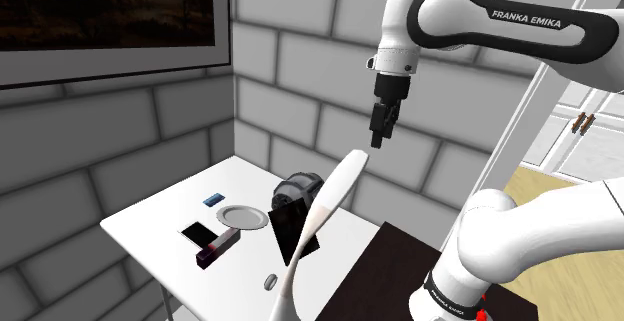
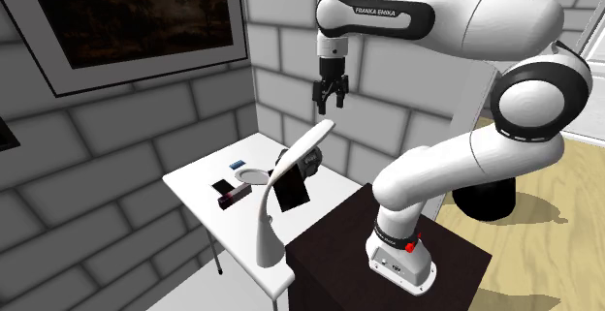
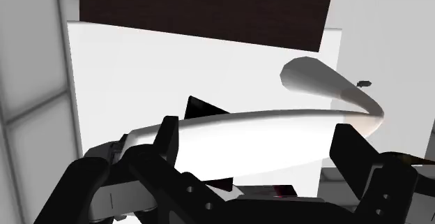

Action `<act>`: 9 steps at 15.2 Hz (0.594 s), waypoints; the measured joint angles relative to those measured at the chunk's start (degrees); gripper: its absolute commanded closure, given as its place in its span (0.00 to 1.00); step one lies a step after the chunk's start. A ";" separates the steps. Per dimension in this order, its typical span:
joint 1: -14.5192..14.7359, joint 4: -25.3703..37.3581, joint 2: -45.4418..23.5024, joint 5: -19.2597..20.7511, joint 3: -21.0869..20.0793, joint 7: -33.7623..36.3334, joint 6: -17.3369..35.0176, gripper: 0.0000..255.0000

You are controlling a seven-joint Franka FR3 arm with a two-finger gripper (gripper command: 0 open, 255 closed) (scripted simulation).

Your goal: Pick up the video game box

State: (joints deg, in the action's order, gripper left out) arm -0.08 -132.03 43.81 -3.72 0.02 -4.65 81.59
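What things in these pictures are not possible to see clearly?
1. Wrist view: the black box is mostly hidden behind the white curved object.
2. Shoulder view: the dark grey object is partly covered by both; its kind is unclear.
3. Shoulder view: the small grey item is too small to name.

The arm (image 1: 560, 219) is glossy white, built of rounded, tube-like links with dark grey joints. The dark band nearest the all-black gripper (image 1: 377, 139) carries white "FRANKA EMIKA" lettering (image 1: 525, 16). Farthest from the gripper, the white base (image 2: 393, 261) wears a black ring (image 1: 447, 296) with small white print and a red spot (image 2: 411, 247).
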 measured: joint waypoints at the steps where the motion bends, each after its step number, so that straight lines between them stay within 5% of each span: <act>1: 0.00 0.00 0.00 0.00 0.00 0.00 0.00 0.00; 9: 2.65 2.35 -15.37 0.84 5.62 -13.98 7.90 0.00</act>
State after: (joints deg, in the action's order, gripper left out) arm 2.57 -129.69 28.44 -2.88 5.65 -18.63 89.49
